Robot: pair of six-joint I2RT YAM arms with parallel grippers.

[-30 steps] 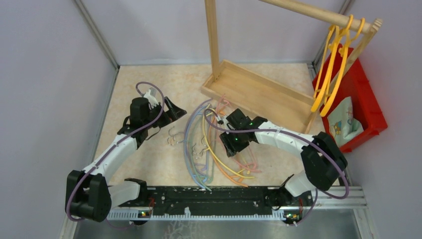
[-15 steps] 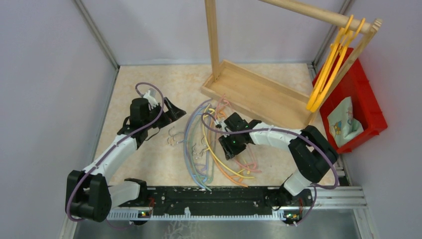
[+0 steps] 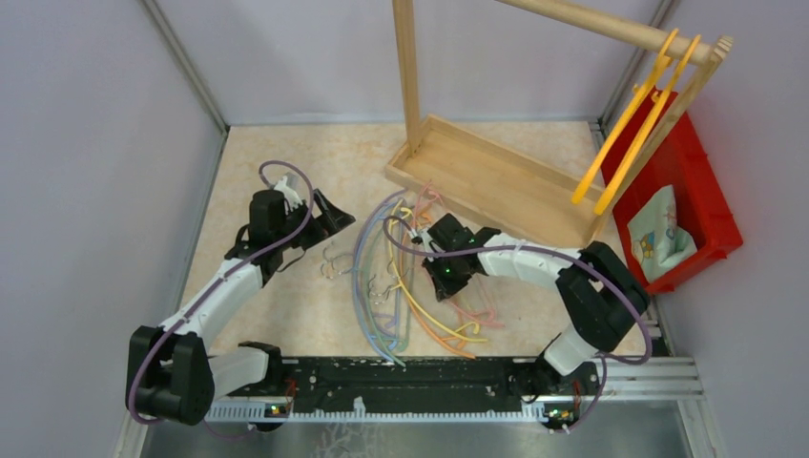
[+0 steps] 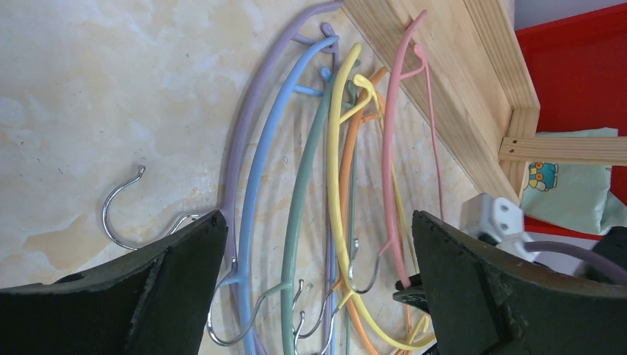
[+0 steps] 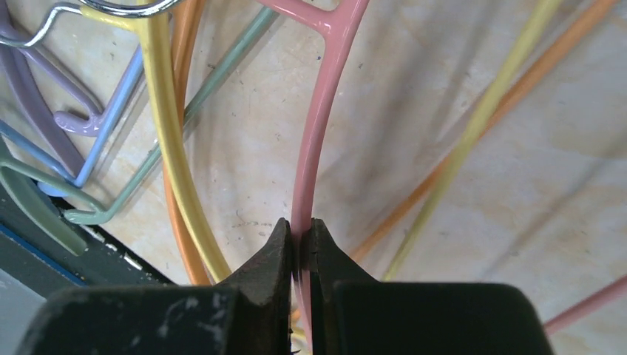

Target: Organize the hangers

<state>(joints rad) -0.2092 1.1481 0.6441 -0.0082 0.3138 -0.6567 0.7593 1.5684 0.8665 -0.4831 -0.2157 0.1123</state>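
I see the wooden rack [image 3: 496,181] at upper right, two yellow hangers [image 3: 620,124] on its rail. The loose hangers [image 3: 361,272] lie mid-frame on the surface [image 3: 286,162]. My right fingers [image 5: 270,259] pinch the pink hanger [image 5: 318,133]; my left fingers [image 4: 148,288] are spread.

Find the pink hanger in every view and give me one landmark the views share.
Top external: the pink hanger lies mid-table in the pile, at the right gripper.
Left wrist: right of centre, running top to bottom beside the wooden rack base.
Right wrist: centre, pinched in that gripper.
Shared landmark: the yellow hanger lying alongside it.
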